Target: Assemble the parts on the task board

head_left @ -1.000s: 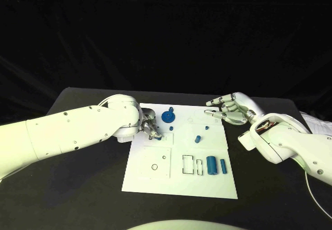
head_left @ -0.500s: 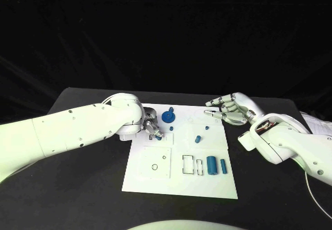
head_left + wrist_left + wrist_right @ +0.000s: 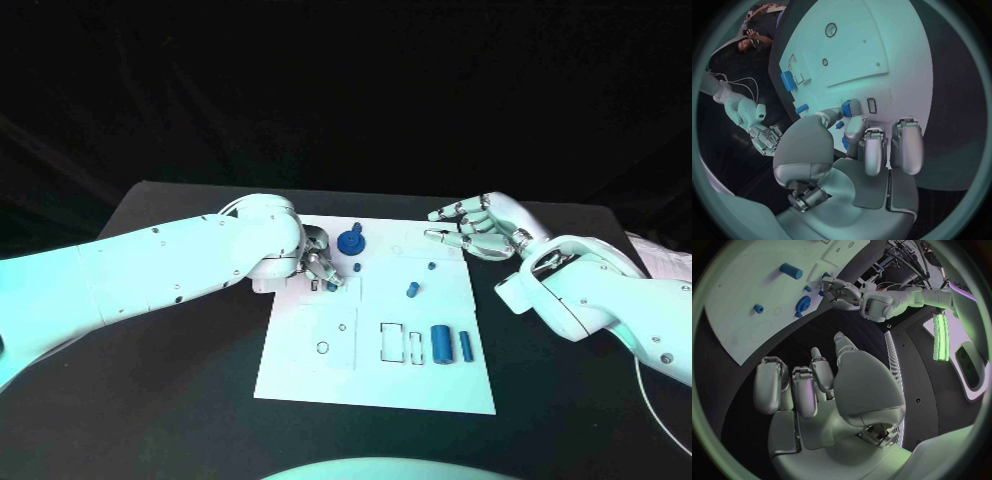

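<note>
Between the thumb and fingertips of the left hand (image 3: 320, 266) a small blue part (image 3: 846, 108) is pinched, just above the upper left region of the white task board (image 3: 433, 385); the part's long axis cannot be told. Just beyond that hand stands a round, disc-shaped blue part (image 3: 351, 241) with a knob on top. Farther toward the right hand lie a short blue peg (image 3: 413, 290), tilted, and a smaller blue stud (image 3: 431, 267). Toward the robot, two smooth blue cylinders (image 3: 441, 345) lie side by side, long axes running toward and away from the robot, beside rectangular outlines printed on the flat, matte board. The right hand (image 3: 482, 230) hovers over the board's far right corner, its silver fingers apart and loosely curved, holding nothing. Beneath the board is the black table (image 3: 173, 400).
</note>
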Robot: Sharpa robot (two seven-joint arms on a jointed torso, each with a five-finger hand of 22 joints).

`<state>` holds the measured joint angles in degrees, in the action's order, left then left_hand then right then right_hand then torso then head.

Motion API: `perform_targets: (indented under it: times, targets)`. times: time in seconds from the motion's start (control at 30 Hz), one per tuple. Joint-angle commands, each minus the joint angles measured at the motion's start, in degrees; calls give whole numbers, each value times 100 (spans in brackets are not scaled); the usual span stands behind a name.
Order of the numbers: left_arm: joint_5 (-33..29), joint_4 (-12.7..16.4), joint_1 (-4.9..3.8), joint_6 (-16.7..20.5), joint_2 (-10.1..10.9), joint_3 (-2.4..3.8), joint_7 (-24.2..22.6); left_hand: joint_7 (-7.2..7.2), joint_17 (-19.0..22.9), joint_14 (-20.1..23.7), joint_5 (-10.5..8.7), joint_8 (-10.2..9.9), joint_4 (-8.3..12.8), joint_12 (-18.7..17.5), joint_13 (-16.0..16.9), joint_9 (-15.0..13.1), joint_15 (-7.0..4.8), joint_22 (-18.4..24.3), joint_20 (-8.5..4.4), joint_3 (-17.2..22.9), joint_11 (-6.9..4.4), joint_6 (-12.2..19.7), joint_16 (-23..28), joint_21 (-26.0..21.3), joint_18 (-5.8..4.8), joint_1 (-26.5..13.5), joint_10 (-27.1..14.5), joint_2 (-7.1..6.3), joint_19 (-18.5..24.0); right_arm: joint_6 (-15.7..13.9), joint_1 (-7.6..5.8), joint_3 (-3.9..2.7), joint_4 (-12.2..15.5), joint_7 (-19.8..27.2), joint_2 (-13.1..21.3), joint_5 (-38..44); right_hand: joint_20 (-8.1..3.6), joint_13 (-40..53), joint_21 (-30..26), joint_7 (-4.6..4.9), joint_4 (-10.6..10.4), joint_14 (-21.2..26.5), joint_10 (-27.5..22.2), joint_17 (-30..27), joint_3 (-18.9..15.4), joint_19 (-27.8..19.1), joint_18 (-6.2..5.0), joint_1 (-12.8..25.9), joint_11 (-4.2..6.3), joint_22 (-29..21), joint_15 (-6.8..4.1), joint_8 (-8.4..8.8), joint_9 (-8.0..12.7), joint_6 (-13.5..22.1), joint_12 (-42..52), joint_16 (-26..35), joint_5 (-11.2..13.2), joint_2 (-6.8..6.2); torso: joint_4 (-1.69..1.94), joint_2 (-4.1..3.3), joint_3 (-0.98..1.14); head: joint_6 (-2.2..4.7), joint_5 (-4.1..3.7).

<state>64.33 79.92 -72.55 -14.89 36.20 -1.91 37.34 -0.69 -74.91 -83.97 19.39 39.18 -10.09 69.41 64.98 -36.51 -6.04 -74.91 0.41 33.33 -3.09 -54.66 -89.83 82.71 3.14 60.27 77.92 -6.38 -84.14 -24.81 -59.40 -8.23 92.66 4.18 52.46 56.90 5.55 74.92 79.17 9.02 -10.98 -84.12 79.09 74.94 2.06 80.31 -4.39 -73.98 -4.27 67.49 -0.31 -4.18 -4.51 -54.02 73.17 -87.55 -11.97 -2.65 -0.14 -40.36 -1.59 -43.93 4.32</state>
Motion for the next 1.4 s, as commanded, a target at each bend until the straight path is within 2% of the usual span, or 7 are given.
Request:
perform_targets:
  times: [0.03,0.43,0.73,0.77,0.9,1.1,1.4]
  targets:
    - [-36,-26,19,-168,-7,-16,17,-2,-1509,-603,8,10,13,35,21,-10,-25,-487,-37,-44,-2,-33,-17,25,-90,16,57,-46,-272,100,5,0,3,34,-8,11,6,190,-27,5,1,-473,-17,1029,-49,-43,-7,13,18,-8,0,-30,-6,-36,1,34,-23,54,4,0,-3,-14,0]
    - [-36,-79,19,-157,-18,-16,14,14,-1509,-603,2,-21,-71,58,56,3,-36,-523,-48,-242,-16,-120,-17,44,-97,-119,96,-21,-283,112,5,1,2,39,-10,0,6,180,-40,4,-2,-470,-25,1016,-55,-54,-12,11,18,-32,0,-30,-6,-36,-10,42,-37,60,1,3,-6,-19,1]
    - [-17,-68,19,-91,16,-6,7,17,-1509,-603,-40,-68,-320,69,87,11,-36,-565,-52,-877,-18,-229,-17,62,-105,-441,128,-94,-294,109,5,1,-1,45,-5,-18,5,168,-60,4,-6,-464,-36,991,-60,-72,-20,13,18,-73,0,-30,-6,-36,-26,57,-43,62,3,3,-9,-12,-4]
    - [-13,-56,19,-69,30,-1,5,17,-1509,-603,-123,-72,-370,67,87,11,-35,-571,-51,-1016,-18,-245,-17,64,-106,-507,130,-131,-295,109,5,1,-2,46,-4,-19,5,164,-62,4,-7,-463,-39,987,-61,-74,-21,13,18,-77,0,-30,-6,-36,-30,59,-43,62,4,3,-9,-7,-4]
    - [-4,31,17,56,127,21,-6,36,-1509,-603,-1277,-122,-590,64,101,17,-48,-594,-58,-1637,-30,-283,-17,70,-109,-594,142,-141,-301,111,6,1,-8,48,-5,-23,5,151,-81,5,-10,-460,-51,976,-66,-91,-28,16,17,-113,0,-29,-6,-34,-47,66,-47,62,2,8,-9,-3,-9]
    - [-5,143,-7,232,265,121,-24,39,-1509,-603,-1442,-153,-650,70,121,14,-52,-601,-66,-2027,-33,-302,-17,67,-108,-620,153,-95,-302,111,8,2,-17,46,-6,-25,5,151,-81,5,-10,-460,-51,976,-66,-91,-28,16,17,-113,0,-29,-6,-34,-47,66,-47,62,2,6,-10,13,-15]
    - [-514,216,-143,511,410,380,-103,-17,-1509,-603,-1434,-225,-646,-325,-302,0,-27,-263,-52,-2489,11,-132,-17,-210,-31,-468,-119,-22,-189,113,21,4,-37,48,-15,-30,5,147,-86,5,-16,-457,-55,965,-75,-95,-29,20,17,-122,0,-28,-5,-32,-52,73,-50,62,-9,-3,-13,28,-17]
